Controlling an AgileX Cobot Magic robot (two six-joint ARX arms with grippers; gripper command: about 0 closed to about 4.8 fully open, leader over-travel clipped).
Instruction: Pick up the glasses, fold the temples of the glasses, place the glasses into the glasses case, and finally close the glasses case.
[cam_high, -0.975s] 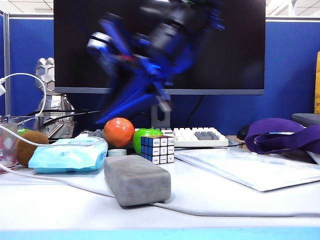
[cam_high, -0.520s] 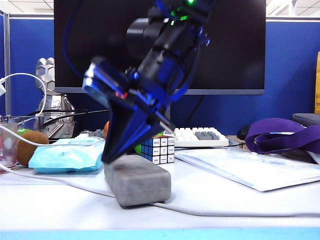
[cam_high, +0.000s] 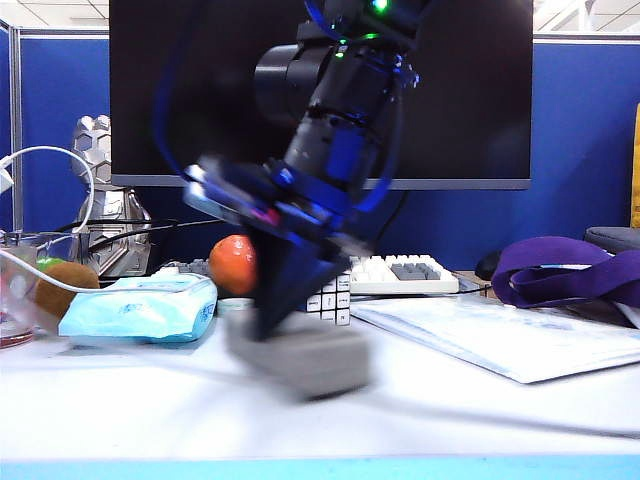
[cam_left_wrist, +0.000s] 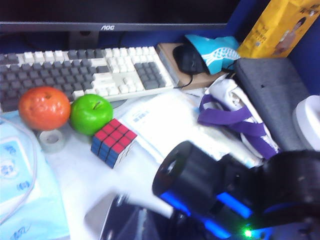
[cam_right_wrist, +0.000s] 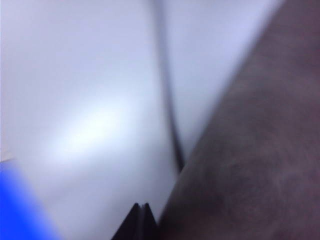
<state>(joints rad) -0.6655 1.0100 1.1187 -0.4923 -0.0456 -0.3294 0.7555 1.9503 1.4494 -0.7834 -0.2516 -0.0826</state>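
The case (cam_high: 300, 355), closed and blurred, lies on the table (cam_high: 480, 420). The right end effector (cam_high: 268, 322), tips pressed together, seems to touch its top. The left end effector is unseen.

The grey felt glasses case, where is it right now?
In the exterior view the grey felt glasses case lies closed at the table's front centre, before the Rubik's cube, with the shut right gripper at its top left.
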